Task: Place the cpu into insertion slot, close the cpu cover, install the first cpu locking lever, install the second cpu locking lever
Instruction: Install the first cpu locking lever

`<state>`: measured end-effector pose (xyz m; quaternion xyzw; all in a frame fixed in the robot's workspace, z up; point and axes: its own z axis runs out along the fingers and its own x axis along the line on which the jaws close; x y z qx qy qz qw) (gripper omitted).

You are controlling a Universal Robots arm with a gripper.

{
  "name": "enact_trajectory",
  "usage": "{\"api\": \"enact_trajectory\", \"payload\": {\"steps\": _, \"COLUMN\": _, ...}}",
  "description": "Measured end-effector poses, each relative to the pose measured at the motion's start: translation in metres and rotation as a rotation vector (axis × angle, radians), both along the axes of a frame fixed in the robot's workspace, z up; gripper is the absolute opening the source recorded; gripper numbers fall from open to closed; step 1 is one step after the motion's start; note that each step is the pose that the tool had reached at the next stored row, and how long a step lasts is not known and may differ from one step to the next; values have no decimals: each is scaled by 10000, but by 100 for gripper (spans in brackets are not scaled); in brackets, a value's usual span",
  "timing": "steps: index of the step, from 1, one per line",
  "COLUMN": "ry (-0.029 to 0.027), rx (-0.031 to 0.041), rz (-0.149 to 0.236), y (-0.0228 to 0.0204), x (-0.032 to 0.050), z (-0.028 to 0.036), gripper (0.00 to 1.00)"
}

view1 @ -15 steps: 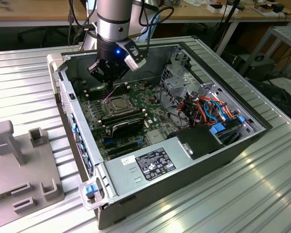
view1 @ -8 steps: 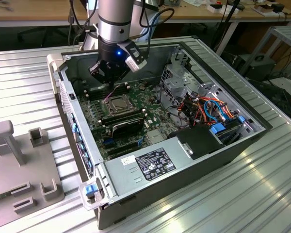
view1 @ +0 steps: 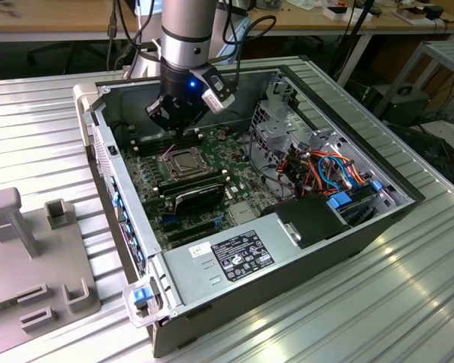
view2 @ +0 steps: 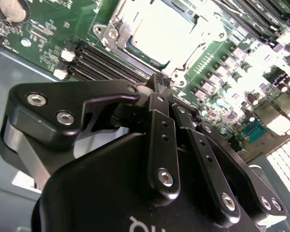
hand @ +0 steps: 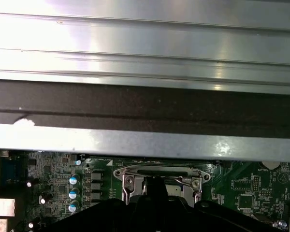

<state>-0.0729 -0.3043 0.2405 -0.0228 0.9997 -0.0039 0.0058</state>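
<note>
Ribbed metal table | cpu seated on board — tool just beside its edge

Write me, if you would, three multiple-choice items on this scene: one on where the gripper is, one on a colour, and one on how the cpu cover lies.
1. Where is the gripper?
A. Over the grey fixture on the table
B. Inside the open computer case, close by the cpu
C. Above the labelled power supply box

2. What colour is the motherboard?
A. Red
B. White
C. Green

3. How does the cpu cover lie?
A. Flat, framing the cpu
B. Standing upright on its hinge
C. Lifted out onto the table

Answers:
1 B: the exterior view shows the gripper down in the case, right next to the cpu.
2 C: the board is green in the exterior view and both wrist views.
3 A: in the second wrist view the silvery frame lies level around the chip.
</note>
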Motion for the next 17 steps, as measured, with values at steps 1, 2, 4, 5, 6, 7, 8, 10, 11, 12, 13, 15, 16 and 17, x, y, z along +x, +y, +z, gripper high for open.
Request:
{"api": "enact_trajectory", "payload": {"steps": 1, "ry": 0, "rx": 0, "rz": 0, "y": 0, "x": 0, "z": 0, "gripper": 11}}
{"api": "enact_trajectory", "payload": {"steps": 2, "ry": 1, "rx": 0, "rz": -2, "y": 0, "x": 0, "z": 0, "gripper": 11}}
{"api": "enact_trajectory", "payload": {"steps": 4, "ry": 1, "rx": 0, "rz": -1, "y": 0, "x": 2, "z": 0, "gripper": 11}}
{"api": "enact_trajectory", "payload": {"steps": 5, "ry": 0, "rx": 0, "rz": -1, "y": 0, "x": 2, "z": 0, "gripper": 11}}
{"api": "enact_trajectory", "payload": {"steps": 6, "ry": 0, "rx": 0, "rz": -1, "y": 0, "x": 3, "z": 0, "gripper": 11}}
{"api": "enact_trajectory", "payload": {"steps": 7, "ry": 0, "rx": 0, "rz": -1, "y": 0, "x": 3, "z": 0, "gripper": 11}}
{"api": "enact_trajectory", "payload": {"steps": 8, "ry": 0, "rx": 0, "rz": -1, "y": 0, "x": 10, "z": 0, "gripper": 11}}
{"api": "enact_trajectory", "payload": {"steps": 10, "ry": 0, "rx": 0, "rz": -1, "y": 0, "x": 16, "z": 0, "gripper": 11}}
{"api": "enact_trajectory", "payload": {"steps": 11, "ry": 0, "rx": 0, "rz": 0, "y": 0, "x": 18, "z": 0, "gripper": 11}}
{"api": "enact_trajectory", "payload": {"steps": 12, "ry": 0, "rx": 1, "rz": -1, "y": 0, "x": 20, "z": 0, "gripper": 11}}
{"api": "enact_trajectory", "payload": {"steps": 13, "ry": 0, "rx": 0, "rz": -1, "y": 0, "x": 26, "z": 0, "gripper": 11}}
{"api": "enact_trajectory", "payload": {"steps": 15, "ry": 0, "rx": 0, "rz": -1, "y": 0, "x": 32, "z": 0, "gripper": 11}}
{"api": "enact_trajectory", "payload": {"steps": 16, "ry": 0, "rx": 0, "rz": -1, "y": 0, "x": 32, "z": 0, "gripper": 11}}
{"api": "enact_trajectory", "payload": {"steps": 17, "ry": 0, "rx": 0, "rz": 0, "y": 0, "x": 33, "z": 0, "gripper": 11}}
